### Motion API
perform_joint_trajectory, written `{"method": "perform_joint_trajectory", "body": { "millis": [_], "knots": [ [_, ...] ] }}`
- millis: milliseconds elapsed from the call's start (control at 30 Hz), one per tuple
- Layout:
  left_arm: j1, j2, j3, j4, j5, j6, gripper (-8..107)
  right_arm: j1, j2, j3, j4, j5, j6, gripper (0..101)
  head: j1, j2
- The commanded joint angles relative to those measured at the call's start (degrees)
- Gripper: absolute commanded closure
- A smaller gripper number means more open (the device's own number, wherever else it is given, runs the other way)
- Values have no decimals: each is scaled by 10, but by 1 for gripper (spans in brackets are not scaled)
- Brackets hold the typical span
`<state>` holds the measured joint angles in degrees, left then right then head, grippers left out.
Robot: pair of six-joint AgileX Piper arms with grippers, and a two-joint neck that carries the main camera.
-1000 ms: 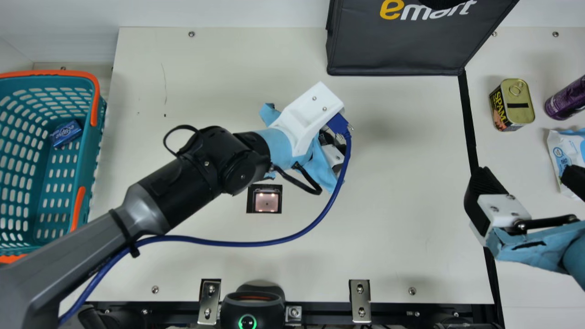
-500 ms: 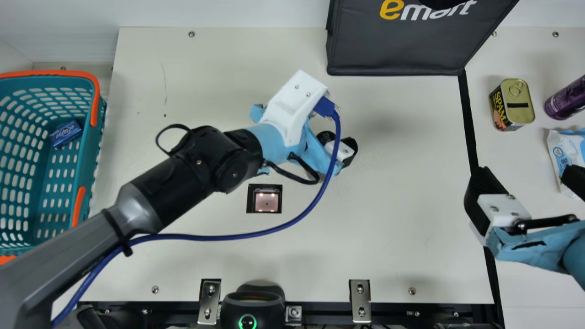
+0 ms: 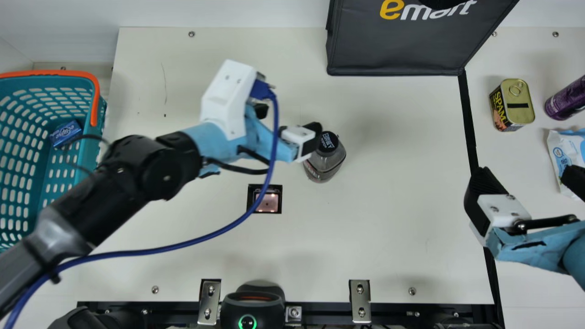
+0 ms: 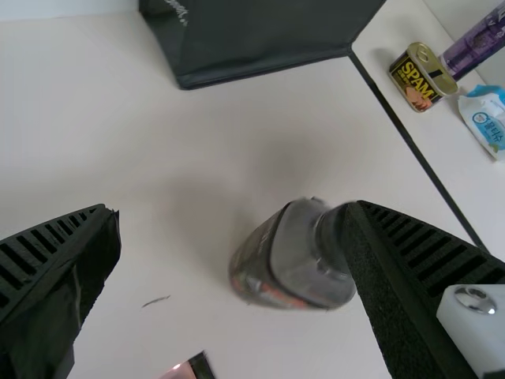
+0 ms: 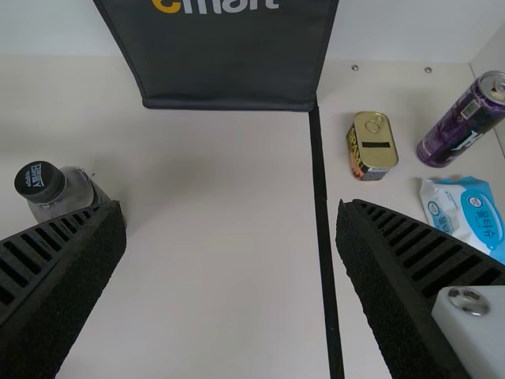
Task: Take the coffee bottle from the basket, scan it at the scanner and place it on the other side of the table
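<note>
My left gripper [image 3: 288, 118] is open over the middle of the table, nothing between its fingers. The coffee bottle [image 3: 325, 161] with its black cap stands upright on the table, just beyond the gripper's right finger. In the left wrist view the left gripper [image 4: 230, 225] has the bottle [image 4: 288, 260] partly behind one finger. The lit scanner [image 3: 268, 202] lies in the tabletop, left of and nearer than the bottle. At the right, my right gripper [image 3: 528, 176] is open; in its wrist view the gripper [image 5: 233, 221] is apart from the bottle [image 5: 67, 197].
The teal basket [image 3: 87, 160] at the left holds a small blue pack [image 3: 66, 133]. A black bag [image 3: 393, 50] stands at the back. Beyond the black line are a meat can [image 3: 512, 105], a purple can [image 3: 566, 99] and a wipes pack [image 3: 564, 153]. A blue cable [image 3: 201, 240] hangs from my left arm.
My left gripper has pulled back to the left and away from the bottle, which was mostly covered before and now stands in the open. The right arm has kept still.
</note>
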<state>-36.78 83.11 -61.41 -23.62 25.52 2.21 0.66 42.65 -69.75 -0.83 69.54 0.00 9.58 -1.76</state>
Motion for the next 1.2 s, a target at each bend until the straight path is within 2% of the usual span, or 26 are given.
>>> {"method": "perform_joint_trajectory", "body": {
  "millis": [0,367,633,833,867,900,1000,1167],
  "knots": [
    [27,-49,21,2,11,14,9,0,0,0,0,0,0,6,-17,2],
    [180,-211,73,5,121,97,9,0,0,0,0,0,0,6,-17,2],
    [302,-288,57,22,221,154,9,0,0,0,0,0,0,6,-17,2],
    [378,-325,34,77,270,174,9,0,0,0,0,0,0,6,-17,2],
    [388,-330,32,90,273,173,9,0,0,0,0,0,0,6,-17,2],
    [361,-326,33,68,267,174,9,0,0,0,0,0,0,6,-17,2],
    [387,-331,32,89,274,174,9,0,0,0,0,0,0,6,-17,2],
    [388,-331,32,89,275,174,9,9,9,-5,0,1,-7,6,-17,2]
  ]
}}
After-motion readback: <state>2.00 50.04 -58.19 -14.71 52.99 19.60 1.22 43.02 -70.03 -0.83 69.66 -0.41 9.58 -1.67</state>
